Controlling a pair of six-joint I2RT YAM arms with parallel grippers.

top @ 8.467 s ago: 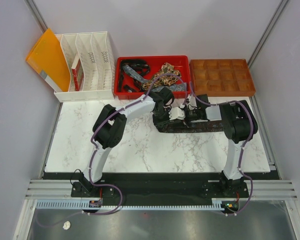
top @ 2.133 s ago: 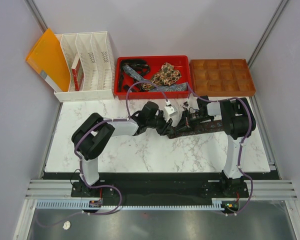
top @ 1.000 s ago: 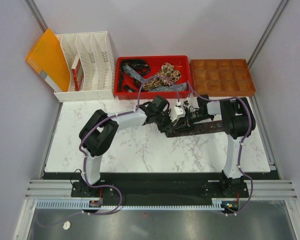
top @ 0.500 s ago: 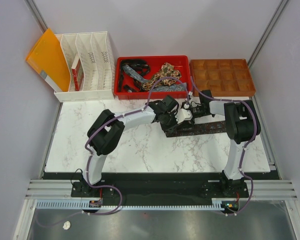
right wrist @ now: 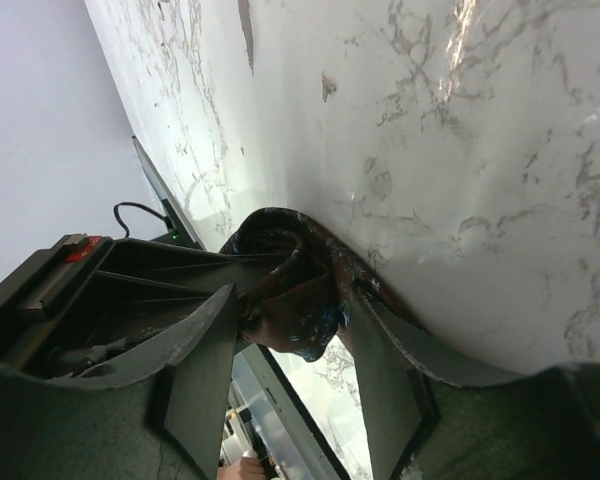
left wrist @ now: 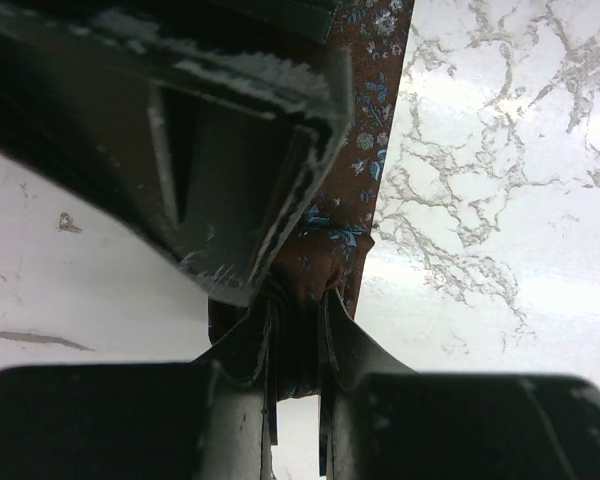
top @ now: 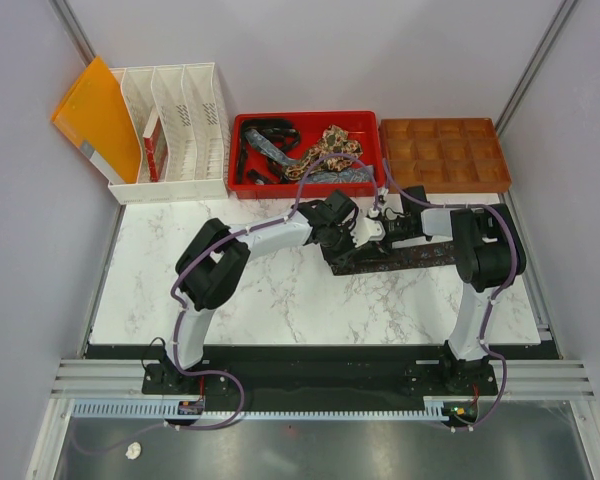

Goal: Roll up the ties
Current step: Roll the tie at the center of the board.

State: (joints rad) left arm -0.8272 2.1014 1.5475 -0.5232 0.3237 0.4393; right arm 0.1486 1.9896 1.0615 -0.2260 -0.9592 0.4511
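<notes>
No text, brand, number or sign can be read in any of the views. A red-and-white item [top: 152,143] is seen standing in the white file rack [top: 185,110] — any print on it is too small to be made out. On the dark tie [left wrist: 370,150] only a small blue floral pattern is shown — no lettering.

A tie [top: 410,255] lies on the table [top: 180,290] before a bin [top: 305,116], apparently of ties [top: 330,150], flanked by rack [top: 180,110] and tray [top: 443,152].
</notes>
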